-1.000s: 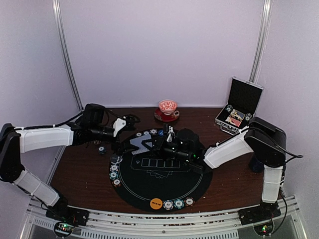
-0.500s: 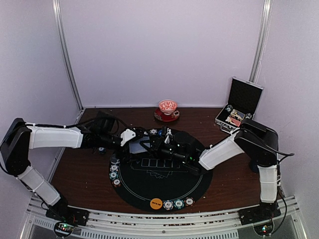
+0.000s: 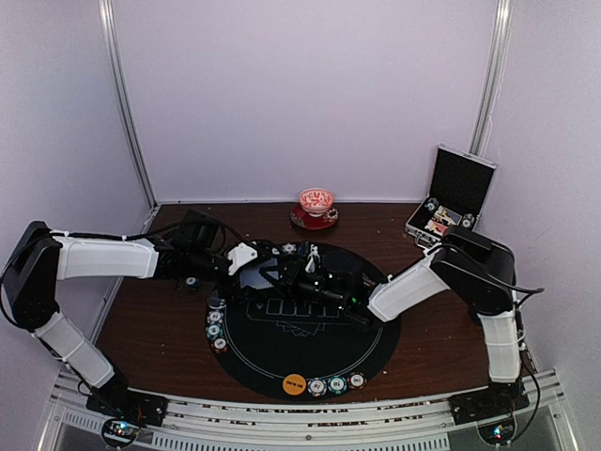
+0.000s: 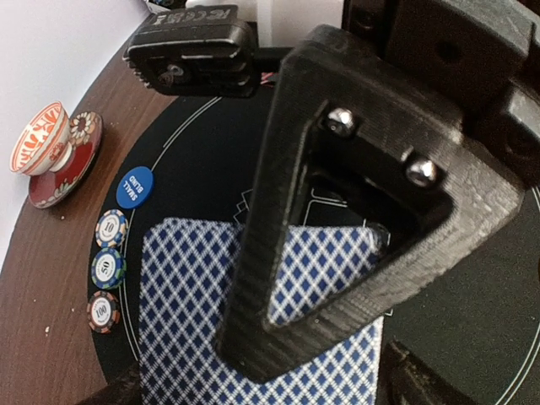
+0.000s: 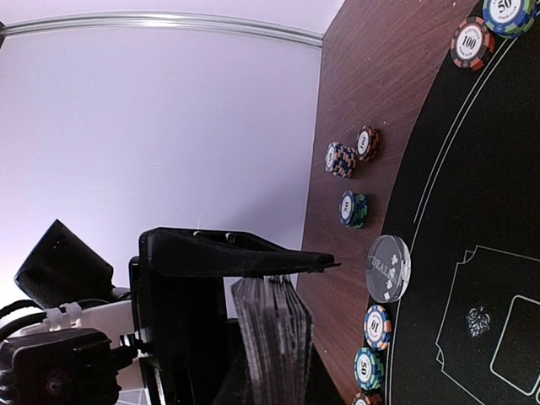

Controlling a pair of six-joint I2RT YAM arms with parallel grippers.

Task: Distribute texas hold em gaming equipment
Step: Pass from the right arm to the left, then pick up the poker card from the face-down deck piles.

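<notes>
Left gripper [image 3: 254, 270] reaches in from the left of the top view to the upper left part of the mat [image 3: 310, 362]. Its jaws are spread, and one triangular finger [image 4: 337, 211] of the right gripper lies across the blue-diamond back of the deck [image 4: 194, 321]. In the left wrist view that finger sits on the top card. The deck hangs clear of the mat, and the right gripper [image 3: 285, 274] meets it from the right. One of its fingers shows plainly, and with the deck aloft and the left jaws apart, it is judged to be pinched shut on the deck.

The step looks like handing the whole deck from the right gripper to the left. To do it well, the left jaws should close on the whole deck, by its edges. They should then hold the deck fast before the right jaws open, so the cards neither fan nor spill. The right grip must be firm meanwhile.

At the left of the left wrist view, three chips [image 4: 108, 268] and a blue disc [image 4: 135, 187] lie on the mat's rim just beside the deck. The deck should be lifted over them, not dragged. Right of the deck in the right wrist view, a clear disc [image 5: 388, 268] rests on the mat's edge and is likewise to be avoided.
</notes>
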